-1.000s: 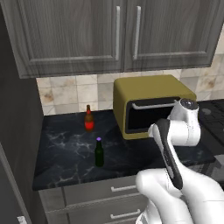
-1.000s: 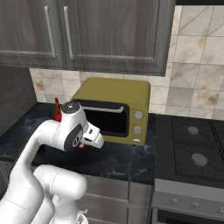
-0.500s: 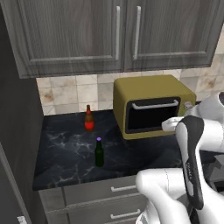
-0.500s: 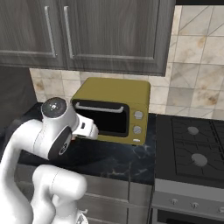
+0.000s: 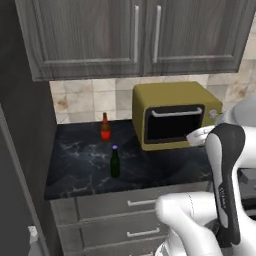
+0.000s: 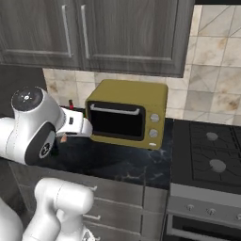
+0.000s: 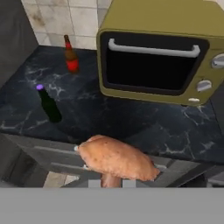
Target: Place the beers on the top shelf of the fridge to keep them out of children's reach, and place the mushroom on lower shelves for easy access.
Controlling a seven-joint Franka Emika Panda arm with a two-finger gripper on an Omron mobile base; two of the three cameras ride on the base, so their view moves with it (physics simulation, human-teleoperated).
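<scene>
In the hand view, my gripper (image 7: pixel 111 183) is shut on the mushroom (image 7: pixel 116 159), whose reddish-brown cap hides most of the fingers. From the right base camera the mushroom (image 6: pixel 63 138) peeks out below the white hand, held above the counter's front edge. Both beers stand on the dark counter, away from the gripper: the green bottle (image 5: pixel 115 162) (image 7: pixel 49 105) near the front and the brown bottle (image 5: pixel 105 128) (image 7: pixel 70 56) by the tiled wall. The fridge (image 5: pixel 20 150) shows as a dark wall at far left. Its top shelf and lower shelves are out of view.
An olive toaster oven (image 5: pixel 175 115) (image 6: pixel 127 113) stands at the back of the counter (image 5: pixel 80 165). Grey wall cabinets (image 5: pixel 135 35) hang overhead and drawers (image 5: pixel 130 210) sit below. A stove (image 6: pixel 207 155) adjoins the counter on the right.
The arm has drawn back from the counter toward the base, carrying the mushroom. The bottles have stayed in place.
</scene>
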